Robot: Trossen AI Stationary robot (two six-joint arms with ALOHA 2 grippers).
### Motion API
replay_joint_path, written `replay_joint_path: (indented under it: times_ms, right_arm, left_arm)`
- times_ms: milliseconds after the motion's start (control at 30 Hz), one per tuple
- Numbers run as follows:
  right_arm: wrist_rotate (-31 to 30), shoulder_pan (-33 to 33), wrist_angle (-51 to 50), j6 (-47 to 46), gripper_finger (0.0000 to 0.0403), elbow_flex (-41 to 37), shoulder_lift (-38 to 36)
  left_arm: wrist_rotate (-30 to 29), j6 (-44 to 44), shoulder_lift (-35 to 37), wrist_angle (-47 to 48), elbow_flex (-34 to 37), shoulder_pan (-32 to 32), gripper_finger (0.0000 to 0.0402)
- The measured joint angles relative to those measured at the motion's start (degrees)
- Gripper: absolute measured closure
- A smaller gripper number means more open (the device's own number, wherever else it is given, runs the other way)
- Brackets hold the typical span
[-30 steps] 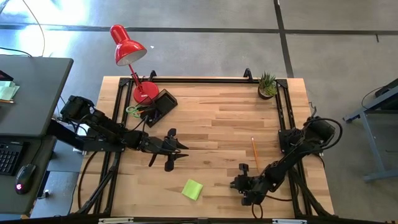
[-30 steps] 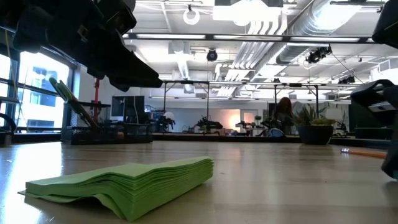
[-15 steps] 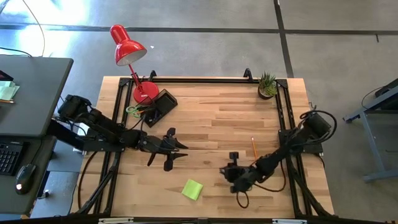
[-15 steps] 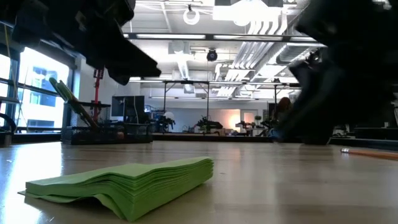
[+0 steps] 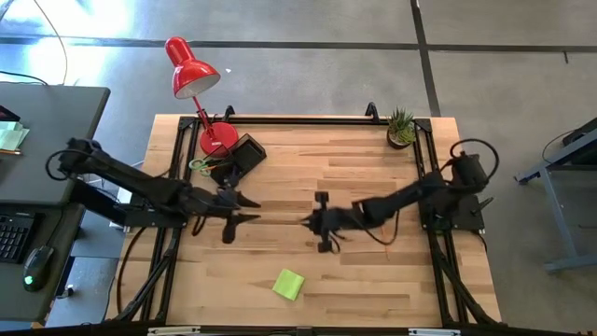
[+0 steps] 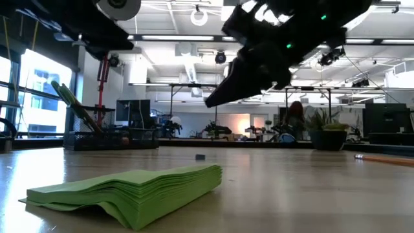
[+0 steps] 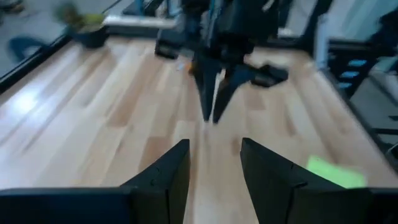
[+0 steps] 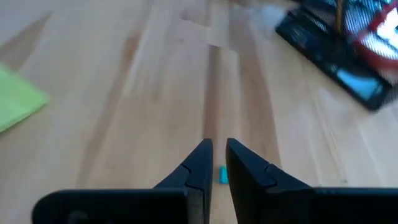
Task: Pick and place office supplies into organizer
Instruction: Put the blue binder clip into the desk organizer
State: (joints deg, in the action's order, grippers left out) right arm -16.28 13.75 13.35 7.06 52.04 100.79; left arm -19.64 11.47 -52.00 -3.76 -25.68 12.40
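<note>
Right hand (image 5: 311, 222) has swung from the table's near edge to mid-table, nearly shut, empty, over a small teal piece (image 8: 223, 175); left hand (image 5: 244, 207) open, empty.

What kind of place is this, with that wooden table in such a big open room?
It looks like a robotics lab or workshop in an open, industrial-style office. The wooden table carries two robot arms on black frames, the floor around it is bare concrete, and the low view shows exposed ceiling ducts over more workbenches behind.
</note>
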Motion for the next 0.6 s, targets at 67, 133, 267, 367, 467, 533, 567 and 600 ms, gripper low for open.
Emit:
replay_joint_path:
  times_ms: [67, 133, 267, 367, 467, 533, 567, 600]
  right_arm:
    - [3.52, -2.89, -0.77, -2.00, 0.0364, -0.02, 0.00]
    - [8.08, -5.40, -1.88, -1.84, 0.0357, -0.38, 0.04]
    - [15.42, -7.34, -2.68, 1.93, 0.0317, -0.38, 2.08]
    - [13.01, -7.26, -1.46, 2.67, 0.0281, -0.40, 4.06]
    - [6.73, -7.31, 1.40, -4.11, 0.0251, -0.38, 5.84]
    - [4.10, -7.42, 3.54, -10.12, 0.0235, -0.38, 6.39]
    - [3.59, -7.46, 4.41, -12.09, 0.0228, -0.36, 6.68]
    - [3.58, -7.46, 5.07, -13.11, 0.0222, -0.34, 6.90]
  left_arm:
    - [-2.39, 1.35, 2.68, 4.16, 0.03, 0.00, 0.0273]
    - [-4.70, 2.38, 4.30, 6.33, 0.03, -0.02, 0.0273]
    - [-4.92, 5.74, 4.74, 7.38, 0.03, 0.04, 0.0273]
    - [-3.50, 8.30, 2.95, 7.42, 0.03, 0.02, 0.0273]
    - [-3.78, 10.07, 0.46, 6.51, 0.03, 0.00, 0.0273]
    - [-4.47, 10.09, -1.15, 5.98, 0.03, -0.02, 0.0273]
    - [-5.19, 9.80, -1.61, 5.13, 0.07, -0.02, 0.0273]
    - [-5.88, 9.31, -2.13, 3.44, 0.06, -0.02, 0.0273]
